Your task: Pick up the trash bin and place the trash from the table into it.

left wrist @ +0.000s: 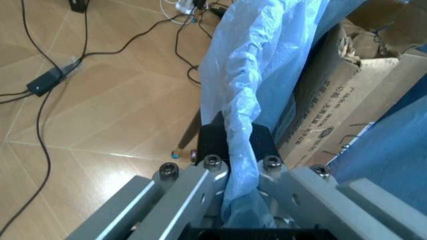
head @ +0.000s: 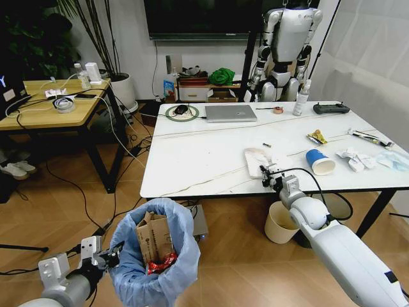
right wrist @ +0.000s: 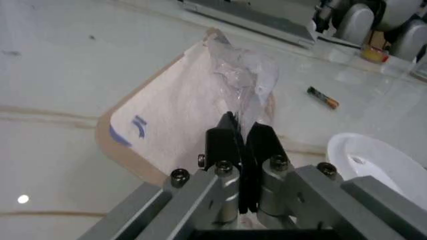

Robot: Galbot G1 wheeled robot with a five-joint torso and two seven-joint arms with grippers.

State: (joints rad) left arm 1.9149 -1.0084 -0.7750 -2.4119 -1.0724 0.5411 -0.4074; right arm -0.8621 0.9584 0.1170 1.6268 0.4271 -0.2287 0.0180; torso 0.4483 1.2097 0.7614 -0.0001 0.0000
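Observation:
The trash bin [head: 156,256], lined with a crinkly light-blue bag, hangs low at the front left with torn brown cardboard [head: 152,238] and a crinkled red wrapper [head: 163,262] inside. My left gripper [head: 115,252] is shut on the bag's twisted rim [left wrist: 240,125], beside the cardboard [left wrist: 333,100]. On the table [head: 192,160], my right gripper [head: 268,174] is shut on the near edge of a flat white wrapper [head: 255,160] with clear film [right wrist: 237,75]. A blue paper cup [head: 318,161], a yellow snack wrapper [head: 317,136] and crumpled tissues [head: 354,158] lie farther right.
A silver laptop [head: 231,112], a black controller [head: 331,109] and a spray bottle [head: 300,99] stand along the table's far edge. A cream bucket [head: 281,222] sits under the table. A wooden desk [head: 51,105] stands at the left, with cables across the floor [left wrist: 40,85].

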